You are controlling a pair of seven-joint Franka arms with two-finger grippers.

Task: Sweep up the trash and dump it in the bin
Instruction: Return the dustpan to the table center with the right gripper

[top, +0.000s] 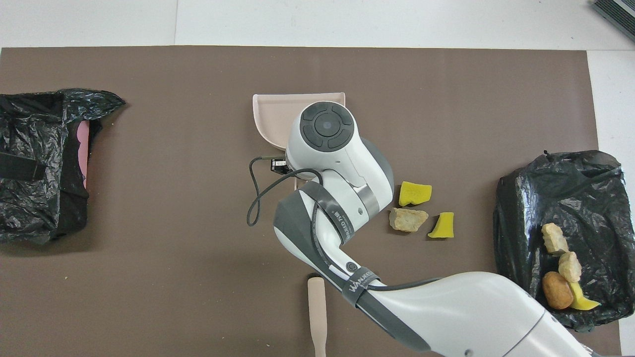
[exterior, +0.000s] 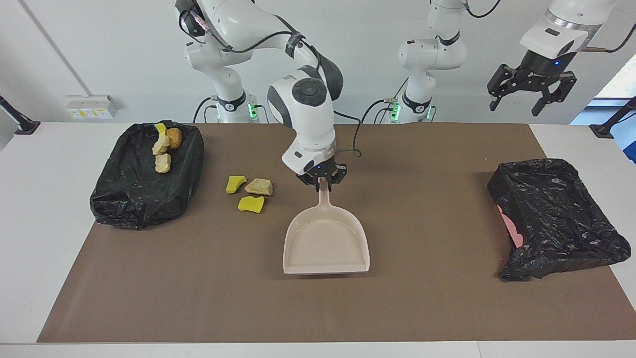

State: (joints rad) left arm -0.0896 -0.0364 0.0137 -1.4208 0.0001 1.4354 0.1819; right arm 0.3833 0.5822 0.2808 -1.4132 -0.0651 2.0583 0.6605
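Trash (exterior: pixel 249 191) is about half cleared, we judge: four chunks sit in the bag-lined bin (exterior: pixel 144 199) at the right arm's end, three lie mid-mat beside the dustpan (exterior: pixel 326 241) (right gripper (exterior: pixel 323 180) clamped on its handle; left gripper (exterior: pixel 530 94) waits raised, fingers apart).

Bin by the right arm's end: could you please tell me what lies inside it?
On the bin's liner lie two tan chunks, an orange-brown chunk and a yellow chunk. The liner hides whatever is beneath it.

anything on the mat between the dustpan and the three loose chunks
Nothing visible. The dustpan, its handle in the right end effector, sits beside the three chunks with only bare mat between them.
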